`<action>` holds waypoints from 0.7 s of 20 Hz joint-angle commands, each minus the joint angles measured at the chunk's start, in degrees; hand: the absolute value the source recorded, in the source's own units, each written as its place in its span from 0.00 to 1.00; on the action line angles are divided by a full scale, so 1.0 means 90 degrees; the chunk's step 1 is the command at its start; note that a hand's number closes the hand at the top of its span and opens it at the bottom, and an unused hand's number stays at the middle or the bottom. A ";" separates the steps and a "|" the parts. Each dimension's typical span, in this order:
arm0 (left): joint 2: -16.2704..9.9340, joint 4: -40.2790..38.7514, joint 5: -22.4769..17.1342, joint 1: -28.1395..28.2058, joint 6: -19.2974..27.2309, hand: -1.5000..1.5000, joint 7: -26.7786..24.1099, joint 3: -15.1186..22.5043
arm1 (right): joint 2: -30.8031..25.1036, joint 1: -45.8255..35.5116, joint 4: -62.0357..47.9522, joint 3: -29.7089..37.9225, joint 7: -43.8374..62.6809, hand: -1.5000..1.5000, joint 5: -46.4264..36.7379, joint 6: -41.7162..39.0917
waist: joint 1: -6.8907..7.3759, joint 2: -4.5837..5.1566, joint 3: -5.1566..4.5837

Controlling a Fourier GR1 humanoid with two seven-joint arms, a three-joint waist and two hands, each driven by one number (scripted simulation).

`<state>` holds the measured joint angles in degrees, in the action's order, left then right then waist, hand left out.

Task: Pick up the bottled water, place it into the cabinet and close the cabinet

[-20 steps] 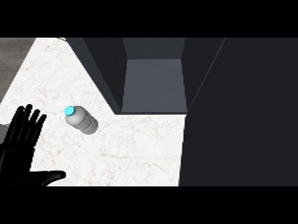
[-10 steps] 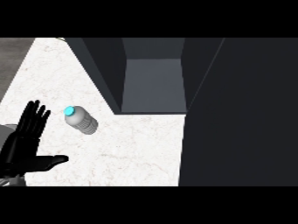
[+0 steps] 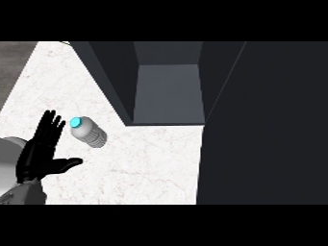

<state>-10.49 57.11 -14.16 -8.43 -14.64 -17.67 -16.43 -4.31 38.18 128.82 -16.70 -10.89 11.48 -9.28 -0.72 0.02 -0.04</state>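
Evidently at the reach step: left hand (image 3: 41,156) beside the bottled water (image 3: 88,131) on the bench (image 3: 152,163), fingers (image 3: 50,126) spread straight, holding nothing. Next: closing round the bottle, then into the open cabinet (image 3: 168,91).

A kitchen: a white, faintly veined marble-look bench (image 3: 145,163) carries a dark grey open cabinet (image 3: 168,91) standing along its far edge, its tall dark door (image 3: 273,125) swung out over the right side. Grey floor (image 3: 3,72) shows beyond the bench's left edge.
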 commanded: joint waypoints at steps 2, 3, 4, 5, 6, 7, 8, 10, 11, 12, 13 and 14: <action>-0.0272 -0.1839 -0.0124 -0.0646 -0.0577 0.00 -0.0718 -0.0316 | -0.0017 0.0017 -0.0072 0.0019 -0.0155 0.00 0.0122 -0.0051 | -0.0039 0.0015 -0.0004; -0.0359 -0.1838 -0.0213 -0.0748 -0.0587 0.00 -0.0684 -0.0395 | -0.0234 0.0173 0.0159 0.0187 -0.0028 0.00 0.0291 -0.0156 | -0.0018 0.0006 -0.0001; -0.0253 -0.1980 -0.0036 -0.0619 -0.0591 0.00 -0.0863 -0.0246 | -0.0330 0.0002 0.0033 0.0607 -0.0033 0.00 0.0661 -0.0259 | -0.0006 0.0007 0.0000; -0.0333 -0.2407 -0.0025 -0.0723 -0.0773 0.00 -0.1102 -0.0300 | -0.0141 0.0179 0.0144 -0.0002 -0.0023 0.00 0.0104 -0.0079 | -0.0022 0.0009 -0.0003; -0.0222 -0.2693 -0.0006 -0.1408 -0.0390 0.00 -0.0864 -0.0315 | -0.0140 -0.0272 -0.0118 0.0357 -0.0021 0.00 0.0322 -0.0081 | -0.0036 0.0020 -0.0003; -0.0251 -0.3066 0.0078 -0.1163 -0.0719 0.00 -0.1420 -0.0309 | -0.0254 -0.0035 -0.0200 0.0447 -0.0182 0.00 0.0501 -0.0286 | -0.0046 0.0020 -0.0004; -0.0450 -0.3182 0.0075 -0.1382 -0.0712 0.00 -0.1263 -0.0352 | -0.0072 0.0458 0.0179 -0.0262 -0.0164 0.00 -0.0178 -0.0038 | -0.0060 0.0012 -0.0005; -0.0451 -0.3513 0.0080 -0.1641 -0.0718 0.00 -0.1394 -0.0373 | -0.0056 0.0350 0.0132 -0.0276 -0.0116 0.00 -0.0121 0.0003 | -0.0040 0.0012 -0.0004; -0.0351 -0.3857 0.0266 -0.1598 -0.0622 0.00 -0.1954 -0.0339 | -0.0035 0.0145 0.0068 -0.0224 -0.0078 0.00 -0.0240 0.0099 | -0.0052 0.0024 -0.0007; -0.0416 -0.4093 0.0300 -0.1588 -0.0892 0.00 -0.2095 -0.0314 | -0.0151 -0.0076 -0.0363 0.0229 -0.0341 0.00 0.0144 -0.0150 | -0.0054 0.0030 -0.0007; -0.0458 -0.4234 0.0361 -0.1591 -0.1020 0.00 -0.2144 -0.0272 | 0.0009 0.0091 -0.0487 -0.0250 -0.0662 0.00 -0.0333 -0.0123 | -0.0077 0.0031 -0.0009; -0.0460 -0.4204 0.0256 -0.1797 -0.0983 0.00 -0.1966 -0.0322 | -0.0318 0.0106 0.0153 0.0056 0.0076 0.00 0.0161 -0.0144 | -0.0041 0.0022 -0.0006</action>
<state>-14.07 24.37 -12.32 -21.84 -21.84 -33.09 -19.22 -5.55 39.15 127.98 -16.74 -12.76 11.62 -10.20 -1.17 0.22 -0.09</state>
